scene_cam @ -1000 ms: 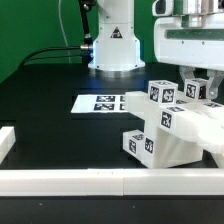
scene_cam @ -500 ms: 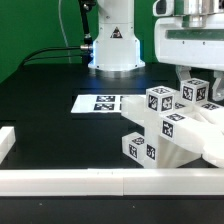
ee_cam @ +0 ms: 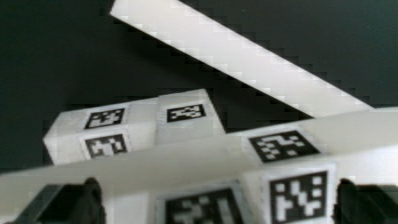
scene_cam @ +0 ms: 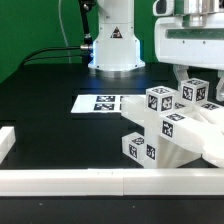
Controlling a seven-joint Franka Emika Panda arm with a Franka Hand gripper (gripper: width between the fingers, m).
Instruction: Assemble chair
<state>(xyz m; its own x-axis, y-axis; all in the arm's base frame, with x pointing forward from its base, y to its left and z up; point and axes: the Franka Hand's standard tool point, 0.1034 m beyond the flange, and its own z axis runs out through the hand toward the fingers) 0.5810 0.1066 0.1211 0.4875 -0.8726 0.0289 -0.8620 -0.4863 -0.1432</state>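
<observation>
the chair (scene_cam: 172, 128) is seen as a cluster of white blocky pieces bearing black-and-white square tags, set on the black table (scene_cam: 50, 110) directly beneath the gripper (scene_cam: 195, 76). its upper tagged blocks are reached right up to the fingers, and its lowest block is pushed out below and toward the exterior view's left of the gripper, close to the white border rail (scene_cam: 70, 180) that runs along the table's near edge. in the wrist view the chair (ee_cam: 196, 150) is found filling the frame just ahead of the gripper (ee_cam: 222, 205), with two dark fingertips (ee_cam: 71, 205) spread to either side of a tagged face; whether that piece is actually being pinched cannot be told. beyond the chair a border rail (ee_cam: 249, 60) is crossed diagonally. well off to the exterior view's left of the gripper, the marker board (scene_cam: 100, 102) is laid flat, and the robot base (scene_cam: 115, 45) is placed behind it.
</observation>
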